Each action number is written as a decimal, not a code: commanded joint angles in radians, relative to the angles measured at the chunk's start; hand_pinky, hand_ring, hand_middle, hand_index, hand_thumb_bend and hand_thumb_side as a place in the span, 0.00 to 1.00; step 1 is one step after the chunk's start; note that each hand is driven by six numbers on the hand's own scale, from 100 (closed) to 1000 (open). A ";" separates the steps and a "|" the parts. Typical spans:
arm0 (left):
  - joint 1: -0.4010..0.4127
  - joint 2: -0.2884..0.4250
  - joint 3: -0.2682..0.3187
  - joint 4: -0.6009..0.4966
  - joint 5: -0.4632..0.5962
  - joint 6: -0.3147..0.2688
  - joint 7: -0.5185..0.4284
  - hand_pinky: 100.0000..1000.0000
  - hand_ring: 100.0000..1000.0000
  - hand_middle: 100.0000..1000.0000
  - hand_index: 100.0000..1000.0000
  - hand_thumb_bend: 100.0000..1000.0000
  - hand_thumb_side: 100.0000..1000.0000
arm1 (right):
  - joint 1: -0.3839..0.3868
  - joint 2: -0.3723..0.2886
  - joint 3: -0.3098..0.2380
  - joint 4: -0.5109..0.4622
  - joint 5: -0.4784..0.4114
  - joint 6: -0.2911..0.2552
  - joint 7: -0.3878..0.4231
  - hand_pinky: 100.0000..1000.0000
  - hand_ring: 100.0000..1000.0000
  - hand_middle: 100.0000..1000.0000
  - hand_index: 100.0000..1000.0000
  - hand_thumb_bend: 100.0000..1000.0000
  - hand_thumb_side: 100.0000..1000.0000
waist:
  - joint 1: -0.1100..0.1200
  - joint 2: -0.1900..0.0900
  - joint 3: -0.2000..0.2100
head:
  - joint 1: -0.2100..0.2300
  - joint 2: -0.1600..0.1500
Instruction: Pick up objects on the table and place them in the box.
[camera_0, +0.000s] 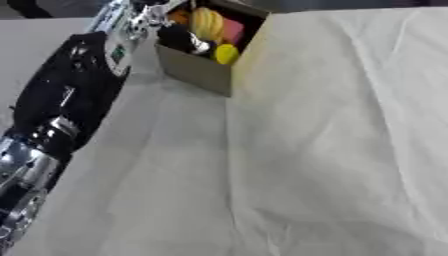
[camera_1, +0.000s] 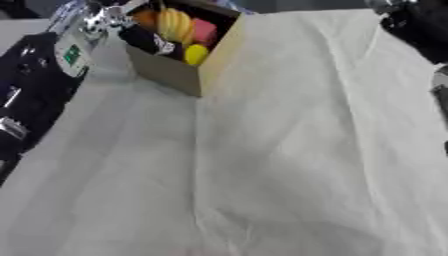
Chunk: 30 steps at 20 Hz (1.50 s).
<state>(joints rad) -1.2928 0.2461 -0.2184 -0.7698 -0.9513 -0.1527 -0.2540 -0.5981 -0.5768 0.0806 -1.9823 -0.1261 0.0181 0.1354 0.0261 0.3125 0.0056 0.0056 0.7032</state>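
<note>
A cardboard box stands at the far end of the white cloth. Inside it lie a round, ribbed yellow thing, a pink block, an orange piece and a small yellow round thing. My left arm stretches from the lower left up to the box. A dark shape that seems to be my left hand sits inside the box's near-left corner, and whether it holds anything is hidden. In the right eye view, part of my right arm shows at the upper right; its hand is out of the picture.
White wrinkled cloth covers the table in front of and to the right of the box. The table's left edge is out of the picture.
</note>
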 joint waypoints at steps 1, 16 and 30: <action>-0.016 0.015 0.010 -0.062 -0.019 0.010 0.008 0.75 0.70 0.69 0.82 0.53 0.41 | -0.010 -0.017 -0.007 -0.018 -0.005 0.001 0.000 0.92 0.67 0.61 0.77 0.00 0.52 | -0.002 -0.025 0.002 | -0.005 -0.002; 0.202 0.252 0.071 -0.859 0.323 0.308 0.270 0.70 0.62 0.61 0.72 0.16 0.32 | 0.015 -0.009 -0.023 -0.018 -0.002 -0.010 -0.030 0.92 0.67 0.62 0.77 0.00 0.51 | -0.014 -0.071 0.045 | -0.038 0.027; 0.845 0.325 0.297 -1.230 0.856 0.273 0.751 0.69 0.61 0.60 0.74 0.23 0.50 | 0.045 0.007 -0.048 -0.018 0.007 -0.028 -0.080 0.92 0.67 0.62 0.81 0.00 0.52 | -0.045 -0.055 0.070 | -0.061 -0.010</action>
<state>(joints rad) -0.4422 0.5615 0.0544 -1.9794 -0.1322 0.1432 0.4708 -0.5440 -0.5576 0.0481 -1.9827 -0.1215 -0.0086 0.0631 -0.0216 0.2737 0.0748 -0.0542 0.7095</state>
